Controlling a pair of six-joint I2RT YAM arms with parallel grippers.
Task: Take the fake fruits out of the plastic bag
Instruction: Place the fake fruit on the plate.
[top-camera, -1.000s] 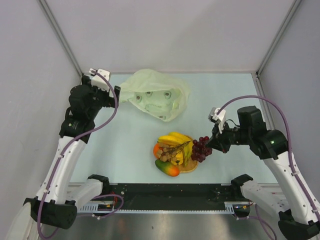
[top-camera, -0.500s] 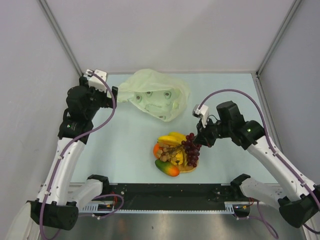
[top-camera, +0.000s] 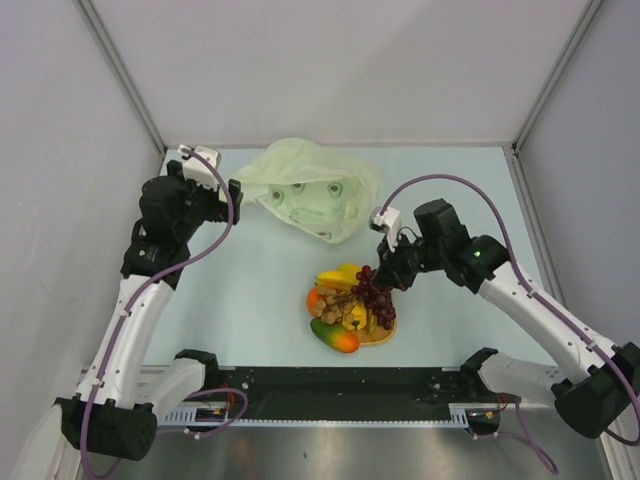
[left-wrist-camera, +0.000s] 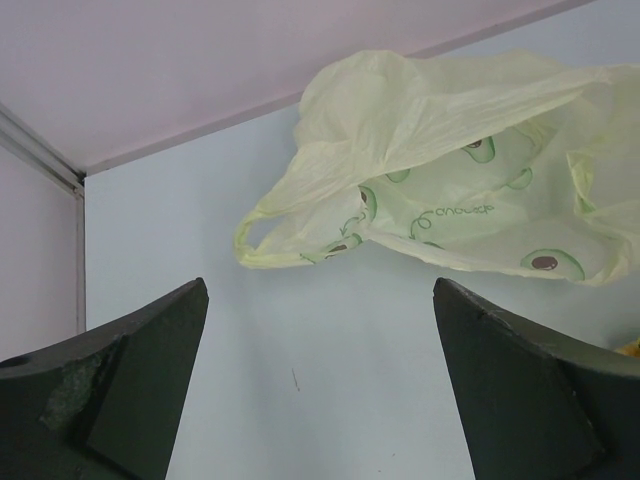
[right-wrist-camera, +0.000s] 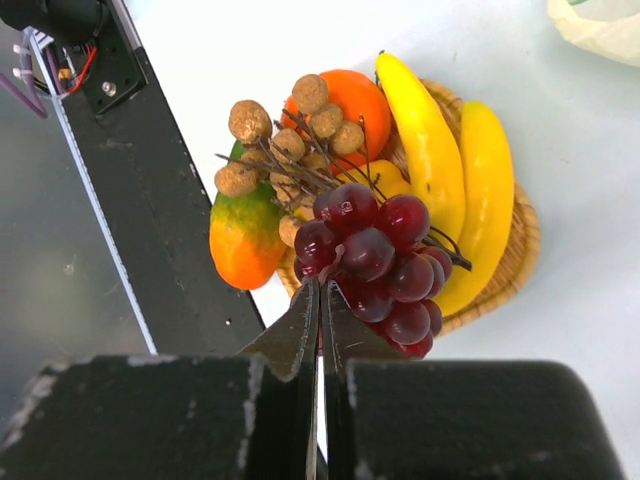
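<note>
Right gripper (right-wrist-camera: 320, 310) pinched on the grapes (right-wrist-camera: 375, 262), I'm over the fruit pile (top-camera: 342, 308); plastic bag (top-camera: 310, 190) looks empty, I reckon.

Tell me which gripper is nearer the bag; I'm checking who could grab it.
Left. The left gripper sits open just beside the bag, at its left edge. The right gripper is farther off, toward the bag's near right, over the fruit pile, shut on the grapes.
</note>
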